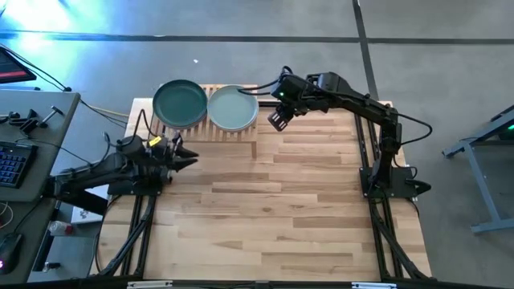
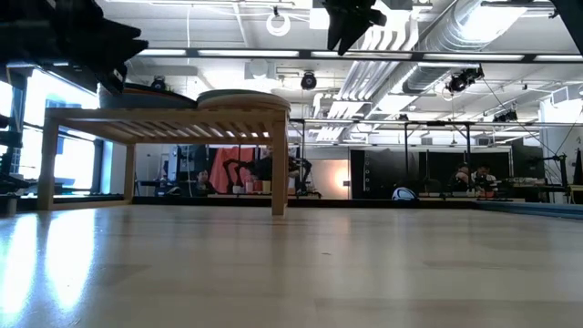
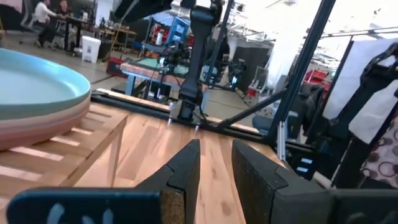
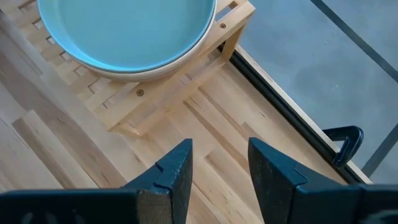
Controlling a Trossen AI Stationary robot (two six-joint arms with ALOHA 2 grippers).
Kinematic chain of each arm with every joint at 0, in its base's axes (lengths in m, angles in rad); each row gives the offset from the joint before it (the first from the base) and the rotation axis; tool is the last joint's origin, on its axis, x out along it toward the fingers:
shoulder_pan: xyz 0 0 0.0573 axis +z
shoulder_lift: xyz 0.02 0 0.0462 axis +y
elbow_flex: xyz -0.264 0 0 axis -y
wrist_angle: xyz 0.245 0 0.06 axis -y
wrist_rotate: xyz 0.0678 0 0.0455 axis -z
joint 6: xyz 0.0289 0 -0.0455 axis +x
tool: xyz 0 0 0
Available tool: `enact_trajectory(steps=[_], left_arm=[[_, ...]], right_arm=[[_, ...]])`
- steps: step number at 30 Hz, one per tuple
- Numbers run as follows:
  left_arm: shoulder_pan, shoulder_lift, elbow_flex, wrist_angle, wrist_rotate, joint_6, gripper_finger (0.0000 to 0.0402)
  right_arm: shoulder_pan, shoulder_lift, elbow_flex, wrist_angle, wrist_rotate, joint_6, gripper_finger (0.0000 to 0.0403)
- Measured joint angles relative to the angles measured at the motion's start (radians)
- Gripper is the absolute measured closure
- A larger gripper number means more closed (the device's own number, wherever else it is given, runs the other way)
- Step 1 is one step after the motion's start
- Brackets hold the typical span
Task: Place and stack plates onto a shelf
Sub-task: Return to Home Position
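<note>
The shelf (image 1: 241,132), a low rack of light wooden slats, stands at the table's far left. Two stacks of plates rest on its slats. The left stack is topped by a dark teal plate (image 1: 180,103), the right one by a pale green plate (image 1: 233,107), which also shows in the right wrist view (image 4: 124,31). In the left wrist view this stack (image 3: 37,93) shows peach-pink plates under the top one. My left gripper (image 1: 193,160) is near the table's left edge, in front of the shelf, open and empty (image 3: 214,158). My right gripper (image 1: 279,122) hangs open and empty (image 4: 221,155) to the right of the shelf.
The wooden tabletop (image 1: 289,209) lies bare from the shelf to its near edge. A desk with a keyboard (image 1: 12,164) stands left of the table. In the low view the shelf (image 2: 164,118) stands on its legs at the left, and people sit at desks far behind.
</note>
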Motion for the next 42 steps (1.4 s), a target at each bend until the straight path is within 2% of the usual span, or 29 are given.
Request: enact_trajectory(steps=[9, 20, 32, 35, 39, 42], left_arm=[[0.0, 0.0, -0.11, 0.1, -0.014, 0.095, 0.0319], [0.0, 0.0, -0.152, 0.1, -0.036, 0.071, 0.0319], [-0.002, 0.0, -0.151, 0.08, -0.073, 0.144, 0.0319], [-0.002, 0.0, -0.151, 0.078, -0.08, 0.163, 0.0319], [-0.001, 0.0, -0.151, 0.078, -0.078, 0.16, 0.0319], [0.0, 0.001, -0.151, 0.077, -0.059, 0.156, 0.0319]], right_arm=[[0.0, 0.0, 0.0, -0.022, -0.008, -0.001, 0.0272], [-0.002, -0.009, 0.0, -0.017, -0.008, -0.016, 0.0272], [-0.002, -0.163, 0.0, 0.053, 0.032, -0.058, 0.0272], [0.007, -0.208, 0.0, 0.064, 0.083, -0.058, 0.0272], [0.044, -0.274, 0.0, 0.082, 0.206, -0.046, 0.0272], [0.066, -0.322, 0.0, 0.093, 0.205, -0.083, 0.0272]])
